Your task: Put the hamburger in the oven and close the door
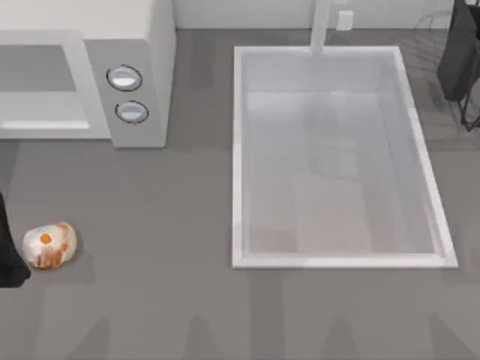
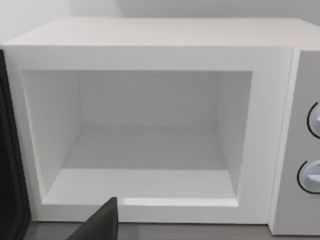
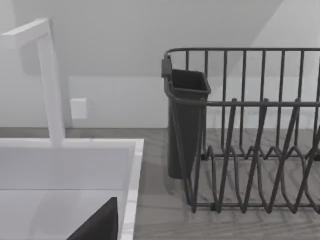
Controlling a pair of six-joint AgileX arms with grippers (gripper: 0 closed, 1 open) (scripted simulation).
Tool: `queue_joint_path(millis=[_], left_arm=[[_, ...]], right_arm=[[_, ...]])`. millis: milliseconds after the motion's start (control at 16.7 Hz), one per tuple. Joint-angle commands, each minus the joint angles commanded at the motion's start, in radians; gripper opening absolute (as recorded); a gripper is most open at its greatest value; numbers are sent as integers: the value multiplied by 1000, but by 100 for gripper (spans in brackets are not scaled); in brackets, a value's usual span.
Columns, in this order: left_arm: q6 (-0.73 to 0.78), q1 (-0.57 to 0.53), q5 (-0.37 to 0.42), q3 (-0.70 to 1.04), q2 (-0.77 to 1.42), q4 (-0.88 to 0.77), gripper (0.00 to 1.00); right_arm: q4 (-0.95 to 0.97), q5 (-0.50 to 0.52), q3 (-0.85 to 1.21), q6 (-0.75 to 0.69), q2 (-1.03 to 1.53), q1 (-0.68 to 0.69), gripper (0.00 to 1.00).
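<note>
The hamburger [image 1: 49, 244], a small cream lump with orange-brown patches, lies on the grey counter near the front left. My left gripper [image 1: 9, 251] is a dark shape at the left edge, right beside the hamburger. The off-white oven [image 1: 139, 45] stands at the back left with two round knobs [image 1: 124, 77] on its panel. In the left wrist view the oven [image 2: 150, 40] faces me with its cavity [image 2: 145, 150] open and bare. A dark panel [image 2: 10, 165] beside the cavity looks like the swung-open door. A dark part of my left gripper [image 2: 102, 225] shows below.
A large white sink basin [image 1: 238, 157] fills the middle and right of the counter, with a white tap [image 1: 321, 26] behind it. My right arm [image 1: 459, 52] hangs parked out of the top view, facing a dark wire dish rack [image 3: 245, 150] at the back right holding a cutlery cup [image 3: 186, 120].
</note>
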Motion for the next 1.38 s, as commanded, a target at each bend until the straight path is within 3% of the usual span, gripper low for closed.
queue_joint_path(millis=[240, 480, 1380], left_arm=[[29, -2, 0, 28, 32, -23, 100], [181, -12, 0, 173, 222, -143, 100], [1092, -76, 2, 1044, 1570, -862, 100]], right_arm=[[0, 0, 0, 0, 0, 0, 100], [0, 0, 0, 0, 0, 0, 100], [0, 0, 0, 0, 0, 0, 100]])
